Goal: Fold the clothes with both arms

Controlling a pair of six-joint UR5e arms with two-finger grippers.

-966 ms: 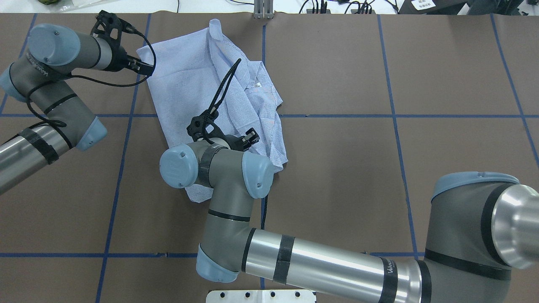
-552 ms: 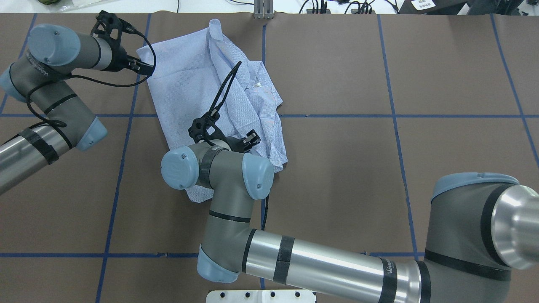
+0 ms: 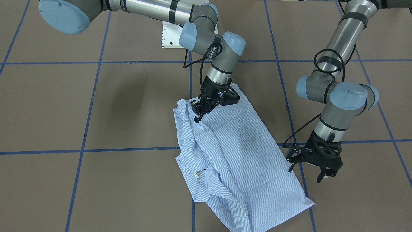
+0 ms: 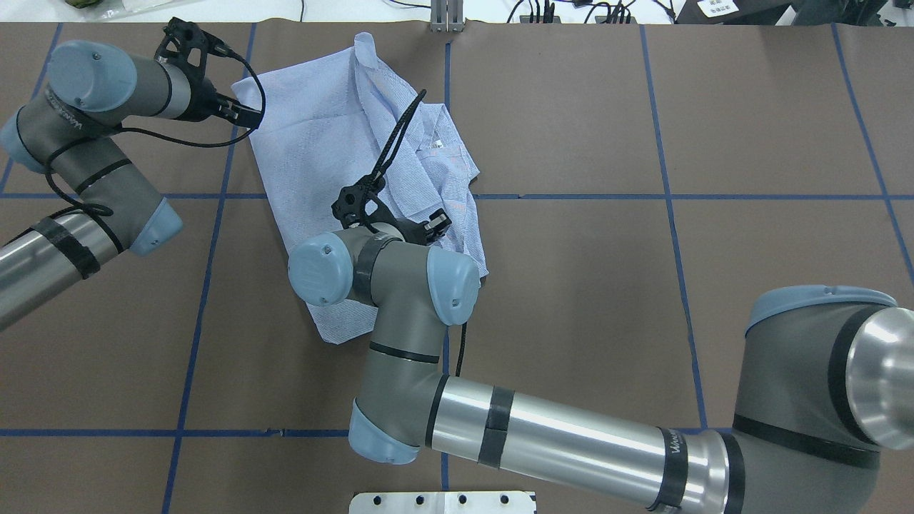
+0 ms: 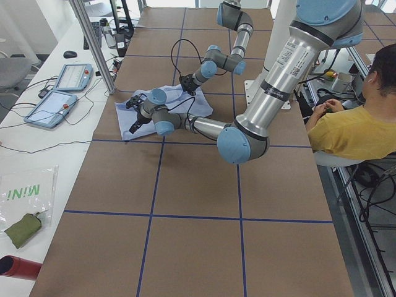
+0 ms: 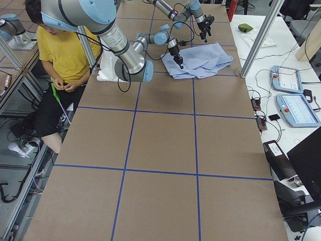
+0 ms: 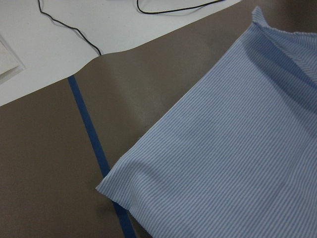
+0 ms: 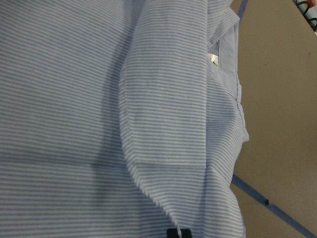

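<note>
Right tool (image 3: 197, 117): jaws drawn almost together, tips set down on a raised fold of the shirt (image 3: 238, 161), near its right-hand edge on the robot's side. A pinch on the fabric is read from the right wrist view, but how many layers are caught cannot be told. Left tool (image 3: 305, 174): spread wide with nothing held, hung over the counter (image 3: 96, 112) just beside the shirt's long edge near the far corner, clear of the cloth. The shirt is laid on the counter between the two tools, partly folded. One broad flat panel is seen toward the left arm, and bunched layers with the collar (image 4: 446, 132) and neck label (image 4: 435, 145) toward the right arm. Handling, as judged: light, thin, fully limp, with no stiffness to be relied on. Anything lifted is expected to sag and drag the layers beneath, and stacked layers are likely to slide over each other. Grip is best taken at hems, corners or the firmer collar band, not mid-panel, where a shallow pinch may take only the top layer or slip off. Two spread holds on one edge are advised so the fold line is kept straight.
</note>
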